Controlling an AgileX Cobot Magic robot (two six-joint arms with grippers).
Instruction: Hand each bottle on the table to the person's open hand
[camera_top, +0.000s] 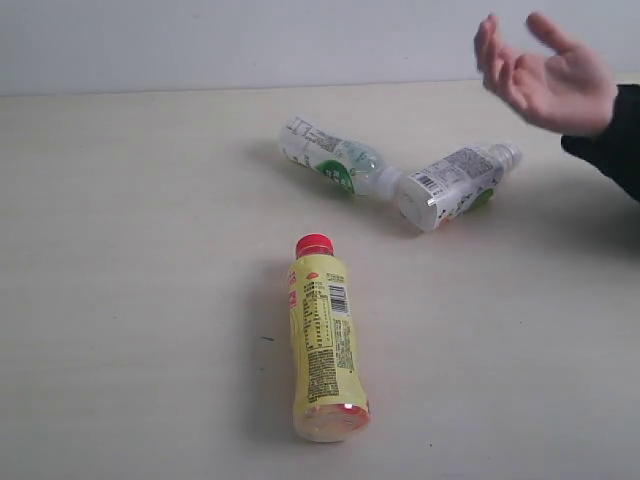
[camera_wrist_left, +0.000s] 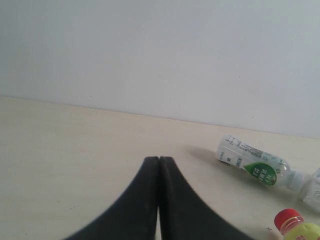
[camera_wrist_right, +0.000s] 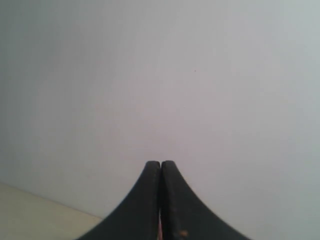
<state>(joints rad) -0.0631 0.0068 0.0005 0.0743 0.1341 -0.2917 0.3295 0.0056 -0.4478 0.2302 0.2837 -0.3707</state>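
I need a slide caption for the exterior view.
Yellow bottle and two clear bottles lie on the table; an open hand hovers.

Plain pale grey wall (camera_top: 200, 45) along the far side, black sleeve (camera_top: 612, 142) at right edge

This looks like a plain test room or lab, because a pale table (camera_top: 120, 300) stands by a bare white wall (camera_top: 200, 40), a yellow bottle (camera_top: 322, 340) and two clear bottles (camera_top: 335, 160) (camera_top: 455, 185) lie on it, and a person's hand (camera_top: 555, 80) is held open above.
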